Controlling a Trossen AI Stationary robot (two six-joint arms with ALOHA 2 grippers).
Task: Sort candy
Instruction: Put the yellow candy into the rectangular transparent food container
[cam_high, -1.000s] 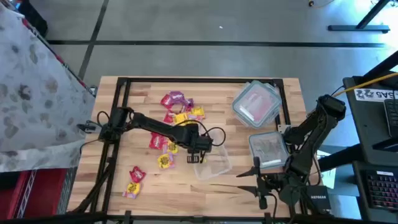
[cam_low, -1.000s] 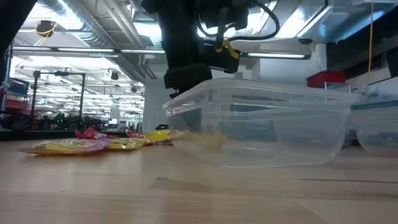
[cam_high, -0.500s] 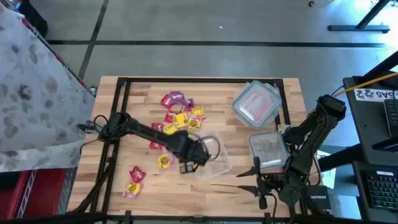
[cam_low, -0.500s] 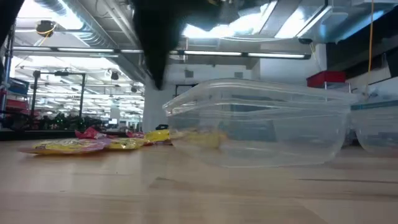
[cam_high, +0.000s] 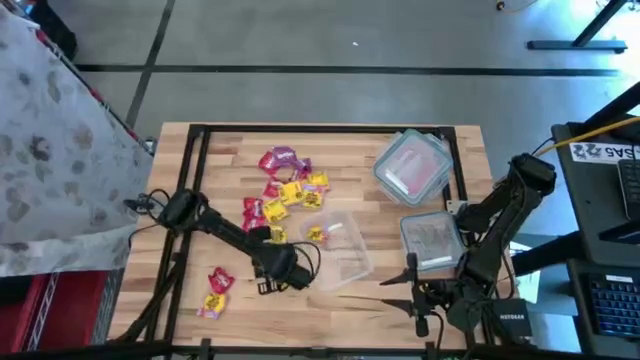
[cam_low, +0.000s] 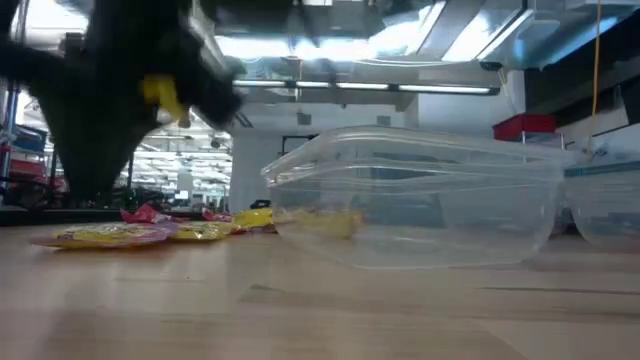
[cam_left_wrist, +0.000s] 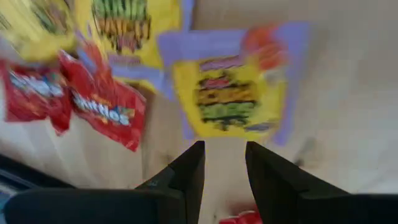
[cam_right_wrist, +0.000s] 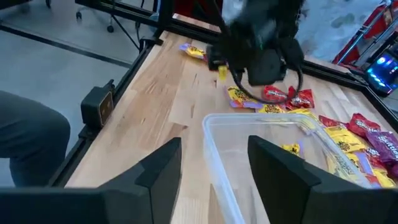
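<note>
High view: left gripper (cam_high: 268, 283) sits low over the bare wood just beside the open clear tub (cam_high: 340, 250), on its left, between the main candy pile (cam_high: 285, 190) and two stray packets, one red and one yellow, near the table's (cam_high: 440, 310) front-left corner. Left wrist view shows its fingers (cam_left_wrist: 186, 174) parted by a narrow gap with nothing between them, aimed at a yellow-and-purple packet (cam_left_wrist: 233, 93) lying flat, red Skittles packets (cam_left_wrist: 102, 106) just beside it. One yellow packet (cam_high: 316, 234) already lies inside the tub; the low view shows it through the wall. Right gripper (cam_right_wrist: 214, 168) is parked at the table's right front, fingers spread wide and empty, next to a second clear tub (cam_high: 432, 243); a lidded tub (cam_high: 411, 166) with pinkish contents sits behind that. Risks as I read them: packets are flat and overlap, so a narrow pinch could slide off the wrapper or drag up a red neighbour with the yellow one and mix the sort. The arm works close to the tub wall; a swing toward it could shove the light tub.
</note>
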